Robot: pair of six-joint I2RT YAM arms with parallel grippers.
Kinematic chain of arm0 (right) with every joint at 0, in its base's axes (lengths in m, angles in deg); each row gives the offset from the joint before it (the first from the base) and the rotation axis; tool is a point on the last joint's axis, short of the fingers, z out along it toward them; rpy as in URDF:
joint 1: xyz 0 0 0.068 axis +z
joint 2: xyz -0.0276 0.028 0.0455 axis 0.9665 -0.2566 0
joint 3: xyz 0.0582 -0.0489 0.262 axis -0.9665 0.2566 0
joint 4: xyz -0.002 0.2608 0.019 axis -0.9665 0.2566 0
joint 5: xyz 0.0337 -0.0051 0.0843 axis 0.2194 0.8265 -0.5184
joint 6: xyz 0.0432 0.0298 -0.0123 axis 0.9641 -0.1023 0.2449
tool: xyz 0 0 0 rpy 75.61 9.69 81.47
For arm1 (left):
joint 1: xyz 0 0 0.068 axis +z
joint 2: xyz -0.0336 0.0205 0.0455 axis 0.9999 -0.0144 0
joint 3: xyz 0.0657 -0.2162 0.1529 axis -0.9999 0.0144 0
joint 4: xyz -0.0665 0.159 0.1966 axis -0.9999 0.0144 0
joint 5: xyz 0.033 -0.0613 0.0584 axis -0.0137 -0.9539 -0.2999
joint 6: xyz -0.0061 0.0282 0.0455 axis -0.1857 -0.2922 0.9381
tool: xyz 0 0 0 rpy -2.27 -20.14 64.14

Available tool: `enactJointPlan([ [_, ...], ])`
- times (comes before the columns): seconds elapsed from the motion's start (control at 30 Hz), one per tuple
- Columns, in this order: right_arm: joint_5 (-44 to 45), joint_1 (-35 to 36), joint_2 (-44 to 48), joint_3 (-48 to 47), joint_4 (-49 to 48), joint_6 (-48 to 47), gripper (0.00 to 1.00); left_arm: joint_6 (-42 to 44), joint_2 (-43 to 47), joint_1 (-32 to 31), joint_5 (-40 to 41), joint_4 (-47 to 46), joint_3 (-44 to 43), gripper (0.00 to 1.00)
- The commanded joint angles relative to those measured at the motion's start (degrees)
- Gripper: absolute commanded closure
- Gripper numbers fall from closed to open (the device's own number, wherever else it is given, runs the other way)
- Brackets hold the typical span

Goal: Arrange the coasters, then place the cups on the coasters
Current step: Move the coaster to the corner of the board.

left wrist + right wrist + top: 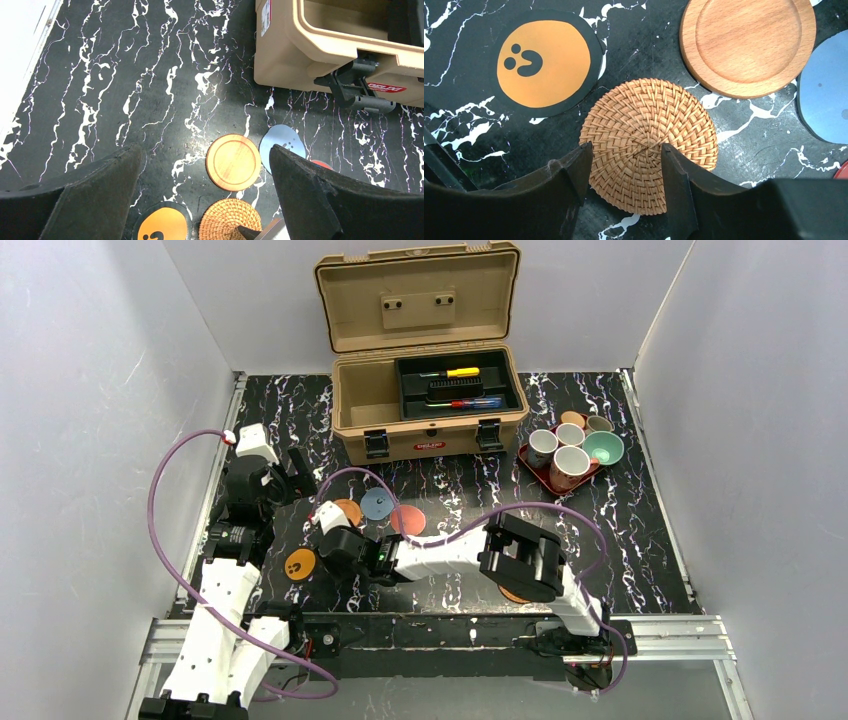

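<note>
Five coasters lie close together at the table's left: an orange one with black marks [299,563], a woven one [649,125], a wooden one [349,511], a blue-grey one [377,504] and a pinkish-red one [407,519]. My right gripper [626,150] is down on the woven coaster. One finger sits at its left edge, the other lies across its middle, and the jaws are closed in on it. My left gripper [205,160] hangs wide open above bare table, to the left of and behind the wooden coaster [233,162], holding nothing. Several cups [570,450] stand on the dark red tray [535,468] at the far right.
An open tan toolbox [430,390] with tools in its insert stands at the back centre, close behind the coasters. An orange-brown disc [513,594] peeks out from under my right arm near the front edge. White walls enclose the table on both sides.
</note>
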Motion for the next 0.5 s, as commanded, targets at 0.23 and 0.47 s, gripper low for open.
enactJointPlan([
  [0.23,-1.95,-0.12,1.34,9.03,2.44,4.19,0.39,-0.08,0.68,-0.22,1.23,0.68,-2.34,0.02],
  [0.47,0.39,-0.03,5.51,15.13,4.60,5.96,0.39,0.04,0.21,-0.21,0.79,0.50,-2.25,0.02],
])
